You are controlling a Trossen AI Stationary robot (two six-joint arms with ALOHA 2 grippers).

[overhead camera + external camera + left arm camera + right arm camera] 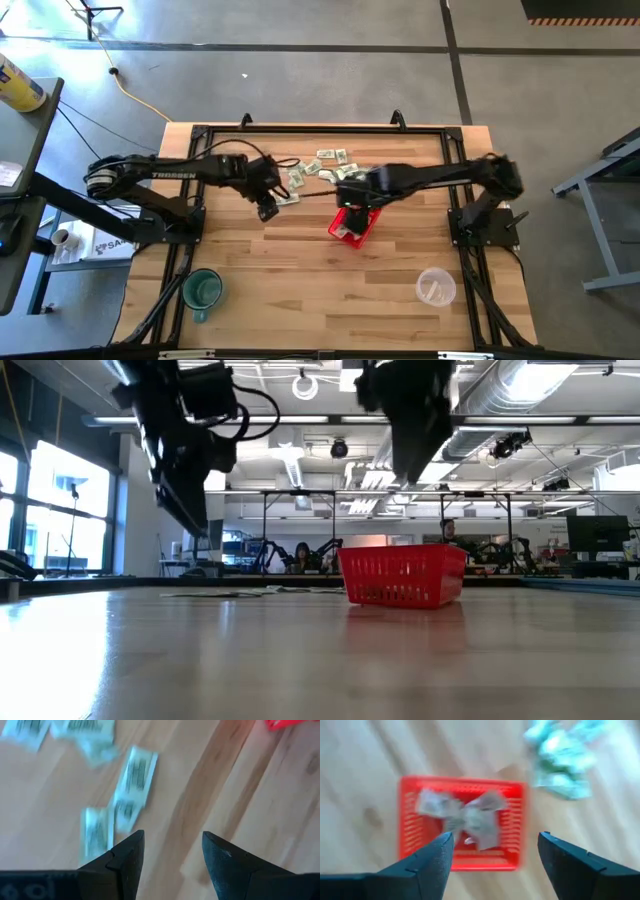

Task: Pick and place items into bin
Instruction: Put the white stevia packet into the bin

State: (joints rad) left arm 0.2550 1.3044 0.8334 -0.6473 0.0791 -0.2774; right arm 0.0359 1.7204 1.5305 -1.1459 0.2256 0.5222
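A: Right gripper (492,852) sits directly over the red basket (462,822), jaws spread wide, nothing between them. We read this as the drop step: a crumpled slip (480,820) shows inside the basket's outline, though we cannot tell whether it is in the air or already lying inside.

B: Agreed. From the high view the basket (353,224) lies mid-table, just in front of the scattered slips (330,160), with the right gripper (352,192) above it. To do the step well, we would hold over the basket's middle until the slip has settled below the rim, then lift straight up so the fingers don't catch the mesh wall.

A: Left gripper (172,852)?

B: Open, fairly wide, empty, pointing down at the bare wood with several slips (132,780) just ahead of its fingertips. None lies between the jaws yet. We judge it is lining up the next pick.

A: Poses, then. Right arm reaches in from the right side of the table, stretched long toward the centre, wrist bent down. Left arm (190,170) extends from the left, wrist also turned down, its gripper (268,205) near the left end of the slips.

B: Low view shows both grippers well clear of the tabletop, basket (402,575) standing upright.

A: Risk: the two wrists are near each other; we would keep them apart.
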